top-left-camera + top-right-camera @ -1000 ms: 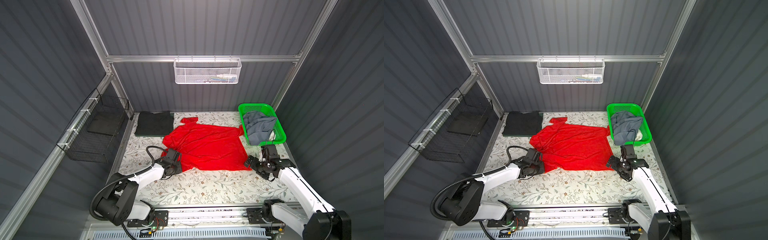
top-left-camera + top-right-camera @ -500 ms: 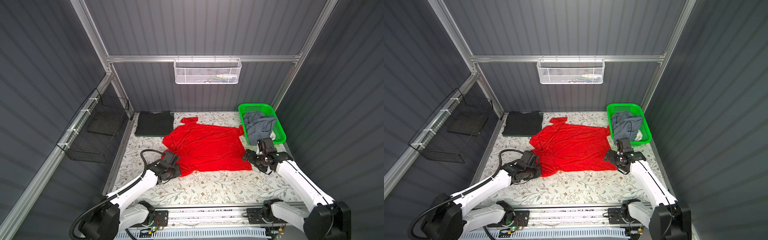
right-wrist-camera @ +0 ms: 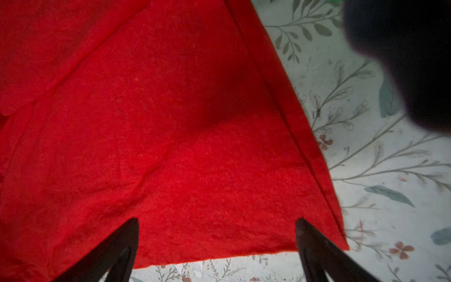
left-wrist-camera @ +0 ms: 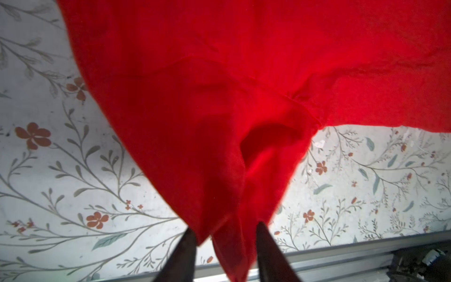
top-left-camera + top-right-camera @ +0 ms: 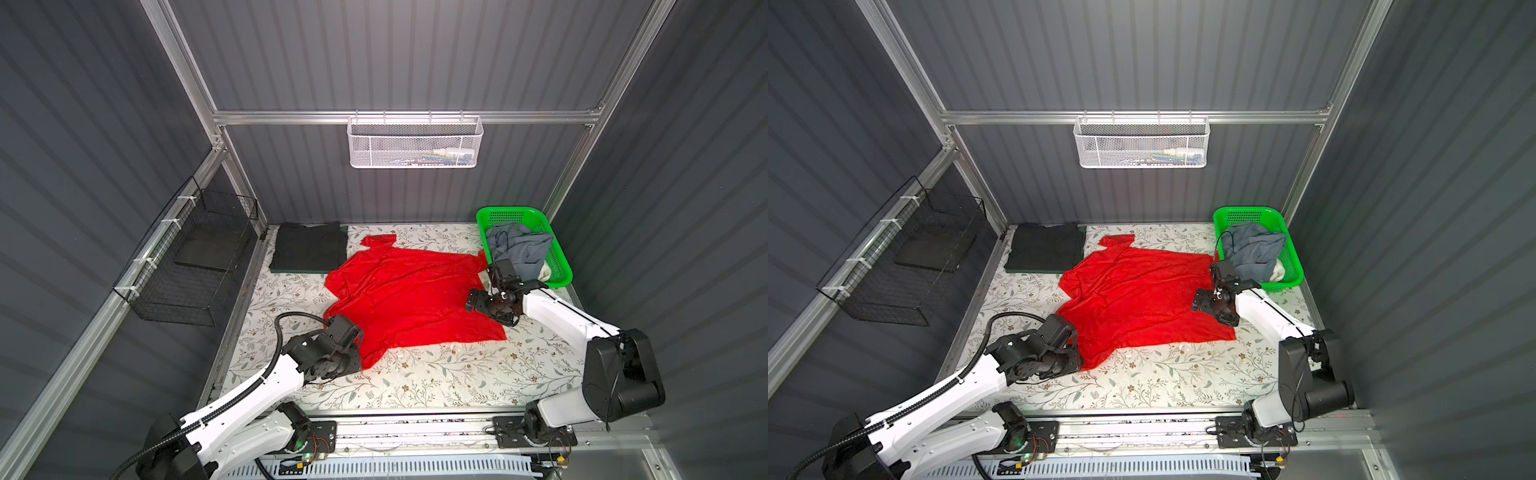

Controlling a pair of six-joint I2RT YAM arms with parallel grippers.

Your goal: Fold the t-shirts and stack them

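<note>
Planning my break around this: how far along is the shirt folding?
Done: dark folded shirts stacked at back left. In hand: the red shirt lies spread, unfolded; the left gripper is open around its near sleeve, the right gripper open over its hem corner. Left: folding and stacking it, then the grey-blue shirt in the green basket.

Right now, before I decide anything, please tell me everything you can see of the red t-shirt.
The red t-shirt is bright, thin, soft-looking cloth, spread mostly flat but wrinkled on the floral table cover. One sleeve points to the back wall; the other lies between the parted fingers of the left gripper. Its stitched hem corner lies under the open right gripper, which does not pinch it.
</note>
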